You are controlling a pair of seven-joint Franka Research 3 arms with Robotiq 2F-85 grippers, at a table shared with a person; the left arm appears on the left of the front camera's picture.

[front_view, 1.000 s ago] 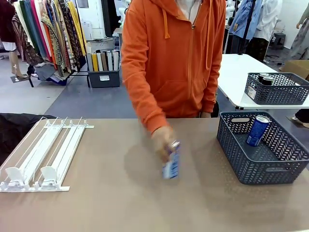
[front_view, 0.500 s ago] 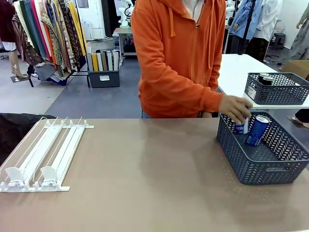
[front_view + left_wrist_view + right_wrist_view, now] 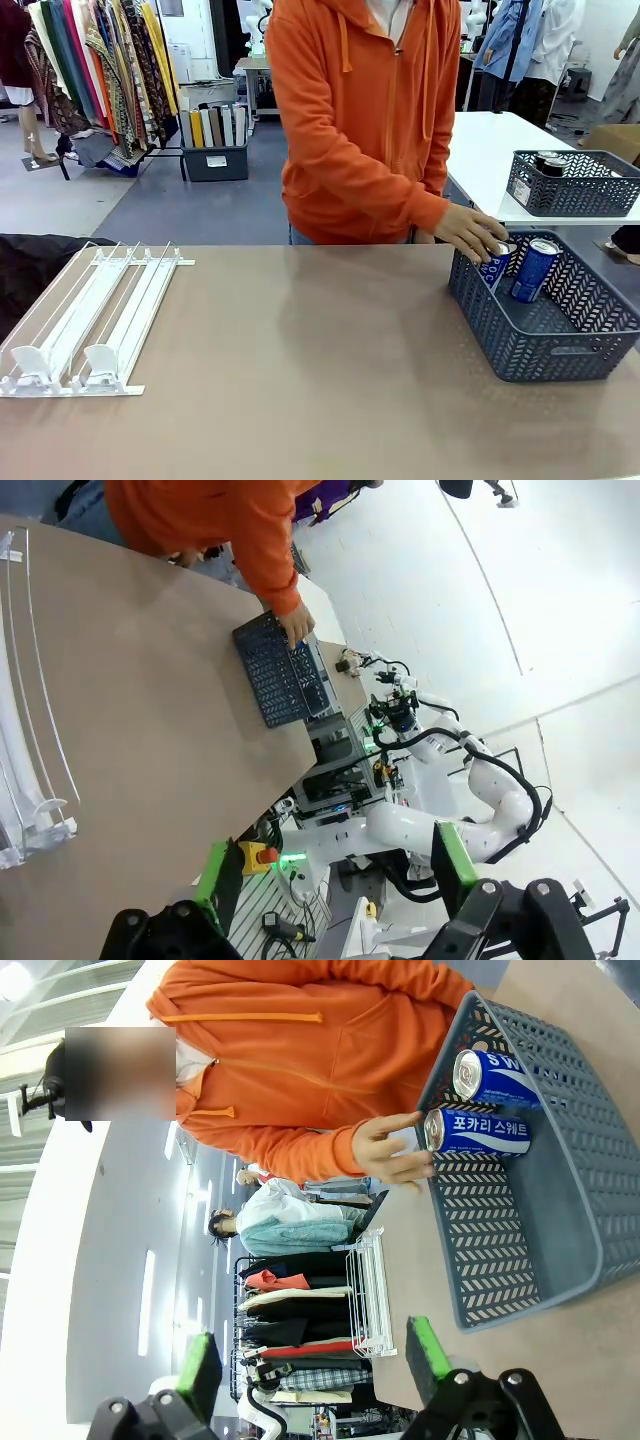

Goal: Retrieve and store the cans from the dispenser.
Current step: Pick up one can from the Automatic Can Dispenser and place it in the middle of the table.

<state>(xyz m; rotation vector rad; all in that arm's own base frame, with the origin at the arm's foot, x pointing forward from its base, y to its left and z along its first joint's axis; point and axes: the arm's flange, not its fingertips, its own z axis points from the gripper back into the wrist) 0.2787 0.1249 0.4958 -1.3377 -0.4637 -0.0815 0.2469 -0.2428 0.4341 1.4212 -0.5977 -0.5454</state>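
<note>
A blue-and-white can [image 3: 495, 264] has just been carried across the worktop [image 3: 300, 380] by the person's hand [image 3: 470, 230] and is now being set down inside the near grey basket [image 3: 560, 350], right beside a second can [image 3: 533, 270] already leaning there. A second ago that can was mid-worktop and blurred with motion — so one more can looks to be stored.

The dispenser [image 3: 90, 315] is seen at the left side of the worktop with its lanes bare; no cans are left on the rails, so the retrieving part is probably finished or waiting on a refill. More dark cans [image 3: 548, 160] are sitting in a far basket [image 3: 575, 185] on the white table behind.

The left tool [image 3: 330, 880] is held well off the worktop with its green pads spread wide, nothing between them. The right tool [image 3: 310, 1360] is released too — jaws apart, nothing grasped, the hand and both cans seen past its fingers.
</note>
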